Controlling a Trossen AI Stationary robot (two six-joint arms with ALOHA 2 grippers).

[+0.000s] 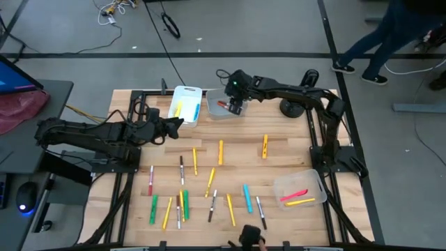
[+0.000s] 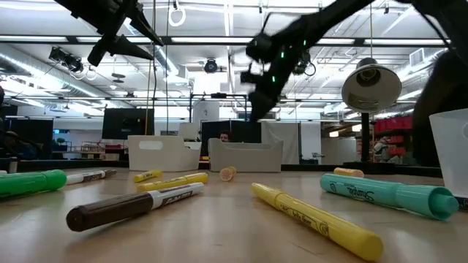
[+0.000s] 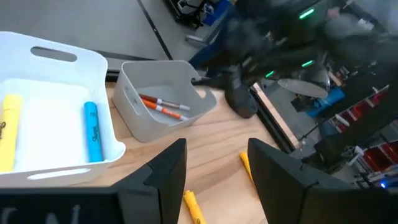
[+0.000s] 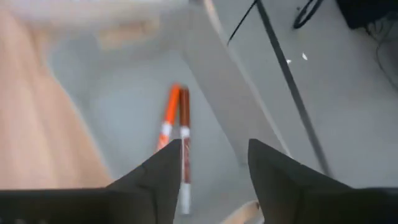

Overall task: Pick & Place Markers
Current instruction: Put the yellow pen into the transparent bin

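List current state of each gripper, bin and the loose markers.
right gripper: open, empty, above the grey bin
left gripper: open, empty, near the white bin
grey bin: holds two orange markers lying side by side
white bin: holds a yellow and a light blue marker
clear bin: holds a pink and a yellow marker
loose markers: lying flat on the table

Both arms are dark, near black, built of chunky jointed segments with black cables trailing along them. The right arm's wrist by the grey bin [image 1: 219, 106] glows with small green lights. Each gripper ends in two broad, flat, matte black fingers [image 3: 163, 177] with angular, wedge-shaped tips.
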